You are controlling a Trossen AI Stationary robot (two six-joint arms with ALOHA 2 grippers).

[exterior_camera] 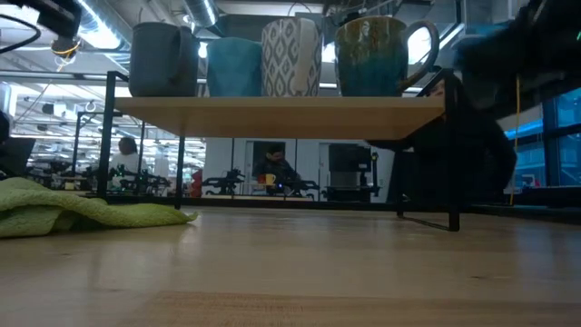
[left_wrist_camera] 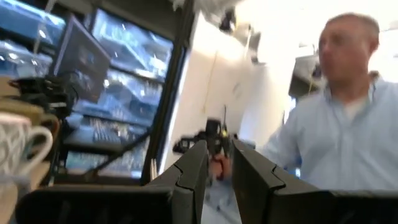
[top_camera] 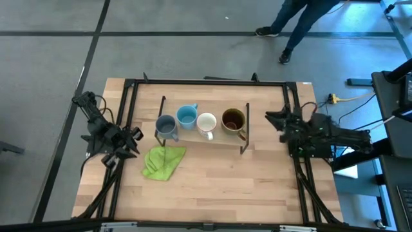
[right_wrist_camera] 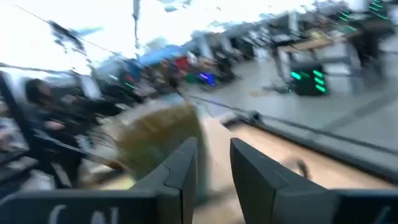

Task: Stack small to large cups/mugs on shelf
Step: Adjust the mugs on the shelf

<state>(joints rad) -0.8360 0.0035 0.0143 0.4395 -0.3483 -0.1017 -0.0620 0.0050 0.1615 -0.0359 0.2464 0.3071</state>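
Four mugs stand in a row on the light-wood shelf (top_camera: 215, 136): grey-blue (top_camera: 166, 125), light blue (top_camera: 187, 116), white (top_camera: 206, 124) and the larger brown one (top_camera: 234, 120). In the low view their bases rest on the shelf board (exterior_camera: 272, 116): grey-blue (exterior_camera: 163, 59), light blue (exterior_camera: 234, 65), patterned white (exterior_camera: 290, 56), brown (exterior_camera: 372, 59). My left gripper (top_camera: 134, 138) is at the table's left edge, left of the shelf, fingers close together and empty (left_wrist_camera: 217, 155). My right gripper (top_camera: 271, 119) is just right of the brown mug, fingers close together and empty (right_wrist_camera: 213, 155).
A green cloth (top_camera: 163, 161) lies crumpled on the table in front of the shelf's left end (exterior_camera: 73, 211). The shelf's black wire end frame (exterior_camera: 451, 154) stands on the table at the right. A person in a light shirt (left_wrist_camera: 336, 137) is beyond the table; another stands past the far edge (top_camera: 296, 26).
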